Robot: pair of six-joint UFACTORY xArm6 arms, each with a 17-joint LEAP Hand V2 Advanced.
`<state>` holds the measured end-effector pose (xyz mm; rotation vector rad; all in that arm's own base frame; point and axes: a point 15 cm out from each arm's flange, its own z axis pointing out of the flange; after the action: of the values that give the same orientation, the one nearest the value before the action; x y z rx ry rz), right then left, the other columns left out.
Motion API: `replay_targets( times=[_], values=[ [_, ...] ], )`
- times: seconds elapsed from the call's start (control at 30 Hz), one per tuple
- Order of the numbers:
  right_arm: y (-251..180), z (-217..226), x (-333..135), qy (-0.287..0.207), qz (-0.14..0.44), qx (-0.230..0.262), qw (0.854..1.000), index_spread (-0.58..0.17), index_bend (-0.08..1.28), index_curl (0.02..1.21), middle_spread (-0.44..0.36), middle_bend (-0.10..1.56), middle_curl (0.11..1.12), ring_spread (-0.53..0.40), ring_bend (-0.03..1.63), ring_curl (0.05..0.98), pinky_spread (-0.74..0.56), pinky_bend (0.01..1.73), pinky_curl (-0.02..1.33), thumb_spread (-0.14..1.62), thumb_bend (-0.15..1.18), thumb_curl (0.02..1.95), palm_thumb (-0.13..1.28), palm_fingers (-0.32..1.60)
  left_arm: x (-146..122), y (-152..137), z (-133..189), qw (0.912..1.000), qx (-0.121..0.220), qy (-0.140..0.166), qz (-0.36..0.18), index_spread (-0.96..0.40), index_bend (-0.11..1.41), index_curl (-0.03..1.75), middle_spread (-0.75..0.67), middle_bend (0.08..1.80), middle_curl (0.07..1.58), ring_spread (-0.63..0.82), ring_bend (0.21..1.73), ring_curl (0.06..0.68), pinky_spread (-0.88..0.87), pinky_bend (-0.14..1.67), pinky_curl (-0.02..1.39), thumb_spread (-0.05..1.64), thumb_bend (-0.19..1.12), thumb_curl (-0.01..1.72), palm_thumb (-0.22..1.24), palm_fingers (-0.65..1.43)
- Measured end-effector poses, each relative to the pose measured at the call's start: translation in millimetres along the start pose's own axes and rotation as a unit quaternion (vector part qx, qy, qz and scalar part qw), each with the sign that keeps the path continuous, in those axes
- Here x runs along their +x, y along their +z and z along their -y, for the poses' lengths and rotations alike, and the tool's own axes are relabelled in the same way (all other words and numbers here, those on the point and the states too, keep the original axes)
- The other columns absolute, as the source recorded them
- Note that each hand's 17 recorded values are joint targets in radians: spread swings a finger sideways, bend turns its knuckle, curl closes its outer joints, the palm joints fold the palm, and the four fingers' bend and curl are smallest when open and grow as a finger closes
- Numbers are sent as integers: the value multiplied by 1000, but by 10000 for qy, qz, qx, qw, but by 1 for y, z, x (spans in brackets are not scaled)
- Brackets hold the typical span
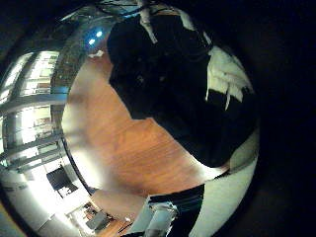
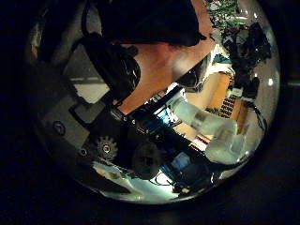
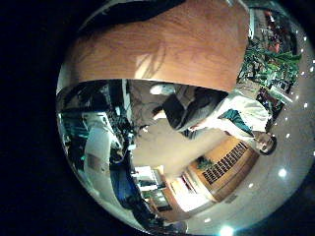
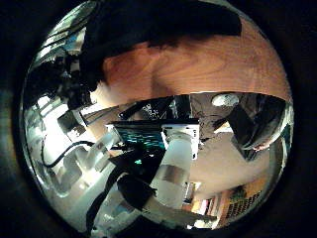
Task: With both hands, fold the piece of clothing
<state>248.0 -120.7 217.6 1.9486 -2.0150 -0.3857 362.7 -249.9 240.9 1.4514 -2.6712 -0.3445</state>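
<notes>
A dark piece of clothing point(image 1: 163, 84) lies on the wooden table point(image 1: 123, 148) and fills much of the left little finger side palm view, so it is close to that palm. Part of my left hand point(image 1: 227, 79) shows over the cloth there. In the left thumb side palm view the clothing point(image 2: 150, 19) lies at the table's point(image 2: 173, 61) far end, past my left hand point(image 2: 108, 70). The right thumb side palm view shows the clothing point(image 4: 149, 30) on the table point(image 4: 208, 69), with my right hand point(image 4: 69, 114) beside it.
A white robot arm point(image 4: 173, 169) stands below the table edge in the right thumb side palm view. Another white arm part point(image 2: 220, 136) shows in the left thumb side palm view. Room furniture lies beyond the table edge point(image 3: 197, 88).
</notes>
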Motion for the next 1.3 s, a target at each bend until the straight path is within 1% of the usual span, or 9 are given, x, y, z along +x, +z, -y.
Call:
replay_targets(
  times=[0.2, 0.27, 0.4, 0.6, 0.7, 0.93, 1.07, 1.17, 1.3],
  values=[
    [0, 4, -6, -57, -39, 25, 10000, -314, 150, 307, -76, 271, 388, -17, 533, 294, 290, 400, 256, 918, -25, 310, 193, 263, 0, -35, 8, 9994, -197, 102, -283, -578, 540, 615, -519, 1068, 752, -428, 1389, 520, -590, 1222, 607, 1618, 525, 783, 735, 1159],
    [0, 7, -8, -101, -63, 42, 9999, -316, 129, 298, -58, 237, 383, 4, 508, 296, 289, 449, 276, 921, -26, 310, 205, 162, -1, -40, 12, 9990, -217, 102, -386, -588, 536, 640, -522, 1078, 760, -425, 1400, 527, -584, 1237, 613, 1616, 550, 806, 721, 1144],
    [4, 19, -13, -191, -109, 78, 9997, -318, 140, 278, -42, 230, 378, 49, 464, 278, 276, 469, 283, 921, -27, 310, 223, 92, -7, -47, 19, 9989, -168, 50, -432, -605, 518, 689, -527, 1094, 773, -420, 1414, 536, -575, 1256, 619, 1612, 598, 850, 690, 1127],
    [1, 51, -8, -63, -207, 568, 9982, -314, 154, 273, -29, 225, 374, 84, 456, 271, 272, 458, 282, 939, -26, 312, 265, 90, -12, -51, 19, 9984, -201, 31, -529, -627, 489, 759, -525, 1094, 785, -416, 1423, 542, -567, 1271, 621, 1606, 664, 912, 642, 1113],
    [2, 59, -7, -38, -218, 654, 9976, -312, 159, 275, -27, 224, 373, 90, 448, 269, 273, 450, 282, 946, -25, 311, 282, 98, -14, -52, 19, 9984, -203, 21, -535, -636, 472, 791, -523, 1090, 790, -415, 1425, 544, -565, 1275, 620, 1604, 695, 941, 619, 1111],
    [-3, 58, -5, -29, -215, 725, 9971, -301, 183, 293, -46, 242, 377, 82, 428, 264, 274, 394, 270, 961, -29, 307, 292, 161, -17, -54, 19, 9983, -229, -4, -529, -657, 431, 860, -524, 1076, 801, -414, 1427, 545, -563, 1285, 619, 1597, 763, 1004, 566, 1107],
    [-21, 49, 0, 44, -243, 965, 9950, -312, 181, 307, -70, 248, 378, 57, 423, 262, 281, 366, 264, 952, -30, 308, 295, 216, -22, -55, 22, 9982, -213, -55, -554, -668, 409, 895, -527, 1070, 807, -415, 1423, 545, -562, 1288, 618, 1596, 797, 1037, 533, 1106],
    [-29, 39, 1, 53, -240, 984, 9948, -316, 170, 312, -85, 246, 380, 47, 417, 265, 285, 361, 265, 942, -32, 307, 294, 223, -27, -59, 28, 9982, -163, -107, -570, -676, 387, 917, -529, 1068, 812, -415, 1422, 545, -561, 1289, 618, 1594, 821, 1061, 513, 1105],
    [-36, 39, 2, 46, -252, 1038, 9943, -322, 155, 305, -77, 234, 379, 34, 429, 268, 286, 365, 270, 935, -32, 307, 291, 218, -30, -61, 33, 9977, -183, -144, -635, -687, 359, 945, -532, 1063, 817, -416, 1424, 546, -561, 1290, 616, 1591, 851, 1090, 488, 1106]
  ],
)
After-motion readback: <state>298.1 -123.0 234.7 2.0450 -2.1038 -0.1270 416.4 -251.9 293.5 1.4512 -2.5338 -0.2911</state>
